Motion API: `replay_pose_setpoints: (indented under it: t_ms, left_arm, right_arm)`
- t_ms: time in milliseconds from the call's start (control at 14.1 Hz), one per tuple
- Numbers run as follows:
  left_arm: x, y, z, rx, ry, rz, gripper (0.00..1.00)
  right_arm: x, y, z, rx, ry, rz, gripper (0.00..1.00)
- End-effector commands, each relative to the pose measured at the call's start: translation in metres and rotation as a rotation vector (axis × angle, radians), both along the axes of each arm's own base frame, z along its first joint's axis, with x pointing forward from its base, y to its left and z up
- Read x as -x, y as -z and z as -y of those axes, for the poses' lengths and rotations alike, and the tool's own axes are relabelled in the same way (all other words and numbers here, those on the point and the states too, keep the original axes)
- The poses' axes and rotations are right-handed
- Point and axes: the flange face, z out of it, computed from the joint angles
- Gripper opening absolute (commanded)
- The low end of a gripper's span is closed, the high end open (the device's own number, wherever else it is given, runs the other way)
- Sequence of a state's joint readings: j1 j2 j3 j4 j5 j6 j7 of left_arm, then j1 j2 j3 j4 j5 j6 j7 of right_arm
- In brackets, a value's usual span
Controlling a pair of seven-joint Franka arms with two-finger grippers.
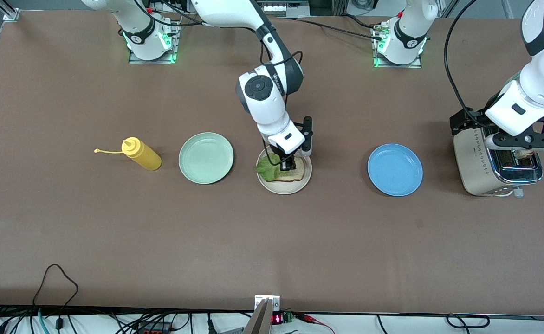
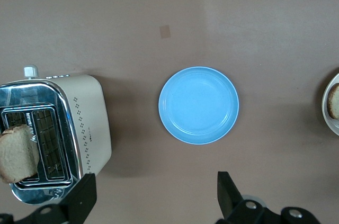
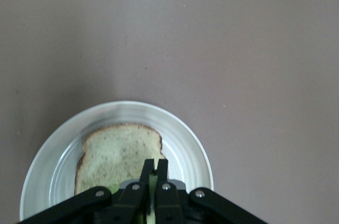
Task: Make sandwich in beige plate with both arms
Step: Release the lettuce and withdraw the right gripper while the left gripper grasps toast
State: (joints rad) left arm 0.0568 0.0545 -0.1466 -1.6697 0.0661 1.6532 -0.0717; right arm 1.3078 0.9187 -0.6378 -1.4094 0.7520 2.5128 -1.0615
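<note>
Right tool (image 1: 290, 165) — seemingly pinching lettuce (image 1: 267, 168)

A yellow squeeze bottle (image 1: 142, 155) lies at the frame's left on the brown counter (image 1: 114, 232), a mint-green plate (image 1: 206, 157) beside it; right of centre, a blue plate (image 1: 395, 170), then a cream toaster (image 1: 471, 162).

Bright, even overhead light fills all three views. The table (image 1: 114, 241) is matte, without glare; short soft shadows hug the plates and the yellow squeeze bottle (image 1: 143, 155). The toaster (image 2: 53, 134) shows bright reflections on its chrome top. Green lamps glow at both arm bases. Focus is sharp throughout.
</note>
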Motion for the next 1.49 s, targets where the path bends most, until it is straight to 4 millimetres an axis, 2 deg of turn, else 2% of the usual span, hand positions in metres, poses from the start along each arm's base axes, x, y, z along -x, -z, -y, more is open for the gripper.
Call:
replay_pose_setpoints:
  t_ms: [0, 71, 142, 426, 497, 639, 780, 851, 922, 1064, 1135, 1277, 1419]
  left_arm:
    - [0.001, -0.005, -0.007, 0.013, -0.006, -0.006, 1.00]
    - [-0.001, -0.002, -0.008, 0.014, -0.007, -0.011, 1.00]
    - [-0.001, -0.002, -0.008, 0.013, -0.007, -0.010, 1.00]
    - [-0.004, 0.004, -0.020, 0.014, -0.026, -0.020, 1.00]
    - [-0.005, 0.006, -0.028, 0.008, -0.032, -0.024, 1.00]
    - [-0.009, 0.017, -0.056, 0.009, -0.030, -0.043, 1.00]
    - [-0.014, 0.030, -0.077, 0.016, -0.038, -0.063, 1.00]
    - [-0.016, 0.038, -0.099, 0.020, -0.057, -0.075, 1.00]
    - [-0.015, 0.045, -0.121, 0.028, -0.053, -0.084, 1.00]
    - [-0.016, 0.060, -0.145, 0.047, 0.012, -0.112, 1.00]
    - [-0.013, 0.066, -0.168, 0.051, 0.041, -0.124, 1.00]
    - [-0.014, 0.083, -0.188, -0.009, 0.150, -0.178, 1.00]
    - [-0.017, 0.103, -0.204, -0.067, 0.159, -0.223, 1.00]
  right_arm:
    - [0.001, 0.013, -0.006, -0.043, 0.045, 0.030, 0.00]
    - [-0.001, 0.013, -0.005, -0.049, 0.057, 0.031, 0.35]
    - [-0.001, 0.008, -0.005, -0.062, 0.069, 0.029, 0.99]
    - [-0.002, -0.035, -0.009, -0.180, 0.146, -0.002, 1.00]
    - [-0.003, -0.052, -0.008, -0.227, 0.202, -0.020, 1.00]
    - [-0.020, -0.088, 0.014, -0.260, 0.320, -0.074, 1.00]
    - [-0.050, -0.131, 0.060, -0.225, 0.427, -0.165, 1.00]
    - [-0.059, -0.158, 0.082, -0.232, 0.486, -0.213, 1.00]
    - [-0.061, -0.180, 0.094, -0.253, 0.552, -0.267, 1.00]
    - [-0.057, -0.212, 0.101, -0.291, 0.670, -0.356, 1.00]
    - [-0.055, -0.224, 0.103, -0.298, 0.728, -0.393, 1.00]
    - [-0.057, -0.247, 0.114, -0.291, 0.829, -0.438, 1.00]
    - [-0.073, -0.250, 0.138, -0.278, 0.940, -0.487, 1.00]
